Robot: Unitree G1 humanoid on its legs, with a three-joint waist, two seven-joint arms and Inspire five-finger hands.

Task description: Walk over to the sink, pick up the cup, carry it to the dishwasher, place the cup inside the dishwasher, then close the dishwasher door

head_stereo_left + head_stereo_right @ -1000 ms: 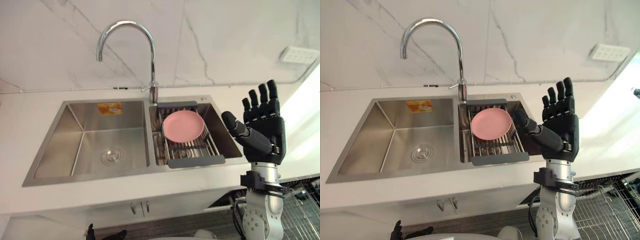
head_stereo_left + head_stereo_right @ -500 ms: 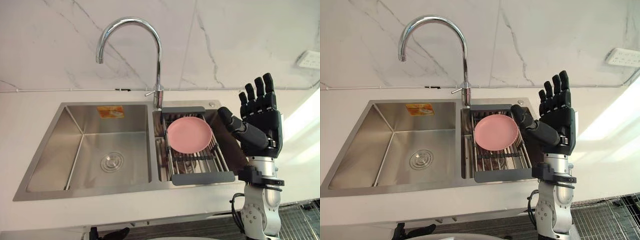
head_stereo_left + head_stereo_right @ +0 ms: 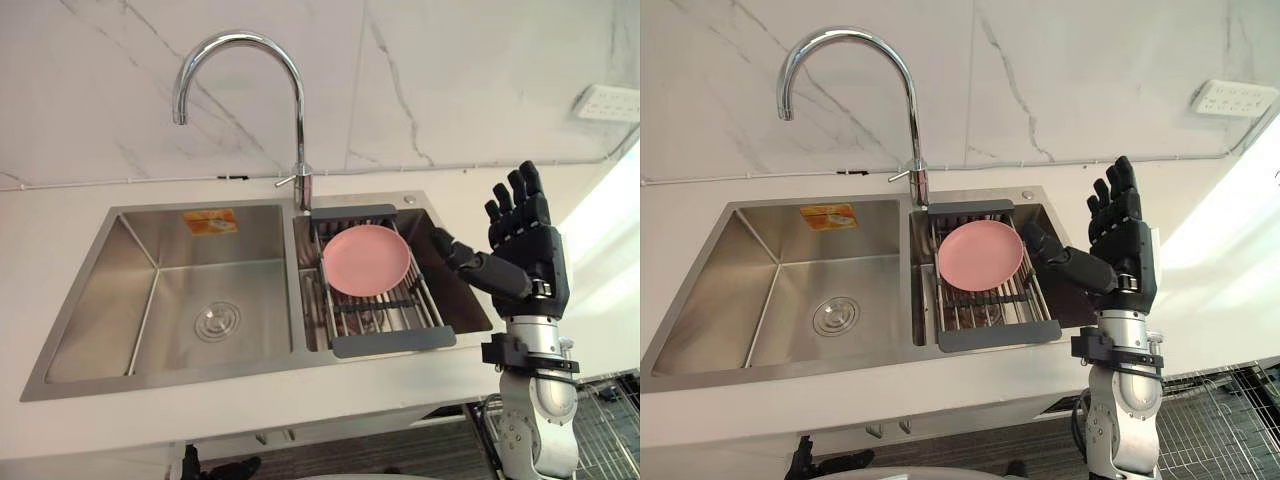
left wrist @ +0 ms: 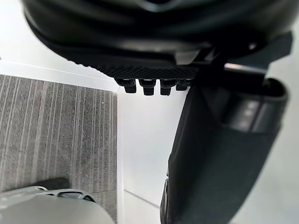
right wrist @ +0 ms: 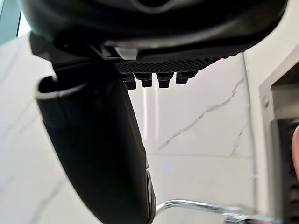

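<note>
The right hand (image 3: pixel 525 255) is held upright, fingers spread wide and straight, nothing in it, at 3 o'clock of the sink (image 3: pixel 120 372). In the right basin a pink plate (image 3: pixel 366 260) is laid on a drain rack (image 3: pixel 392 342) — the faucet (image 3: pixel 297 110) is set at 12 o'clock. The left hand (image 4: pixel 154 46) is seen open as well, above grey floor (image 4: pixel 56 130).

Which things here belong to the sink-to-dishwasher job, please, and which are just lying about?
Job: sink; right hand, open and raised beside it; pink plate, the dish nearest that hand; wire rack at lower right, likely the dishwasher's.
Lying about: faucet; drain rack; wall socket.
</note>
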